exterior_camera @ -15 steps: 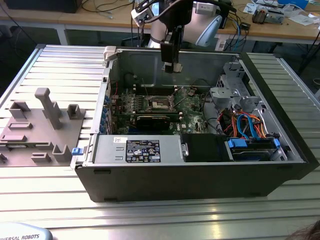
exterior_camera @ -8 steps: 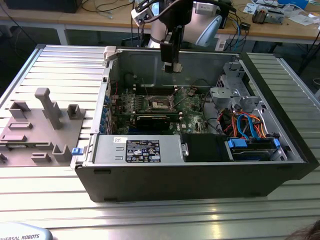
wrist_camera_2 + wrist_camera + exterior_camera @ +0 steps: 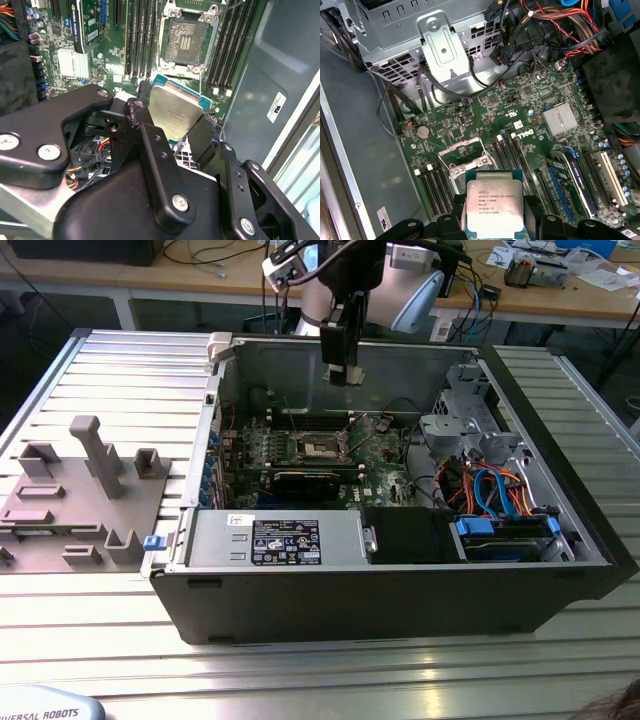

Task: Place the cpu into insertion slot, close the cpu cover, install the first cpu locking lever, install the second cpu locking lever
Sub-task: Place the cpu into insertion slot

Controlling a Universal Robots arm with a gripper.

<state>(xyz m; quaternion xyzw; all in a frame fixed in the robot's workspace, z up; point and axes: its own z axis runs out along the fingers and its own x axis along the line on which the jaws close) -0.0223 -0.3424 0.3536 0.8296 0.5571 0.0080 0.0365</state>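
My gripper [image 3: 175, 119] is shut on the cpu [image 3: 176, 112], a flat square chip with a silver-grey top and a green edge. One black finger [image 3: 137, 107] presses on each of two opposite sides. The chip hangs above the green motherboard, a short way off the insertion slot [image 3: 186, 42], whose dark square field of contacts lies uncovered inside a silvery rim. In the first wrist view the cpu [image 3: 494, 205] partly hides the insertion slot [image 3: 470, 161]. In the exterior view the gripper [image 3: 345, 368] hovers over the open case, above the insertion slot [image 3: 322, 447]. The cpu cover stands open.
Memory slots [image 3: 137, 35] flank the socket on both sides. A finned heatsink [image 3: 561, 120], a metal drive cage [image 3: 440, 45] and bundled cables [image 3: 490, 485] sit nearby. The case wall [image 3: 280, 75] rises close beside the gripper. A grey fixture [image 3: 90, 490] lies on the table at the exterior view's left.
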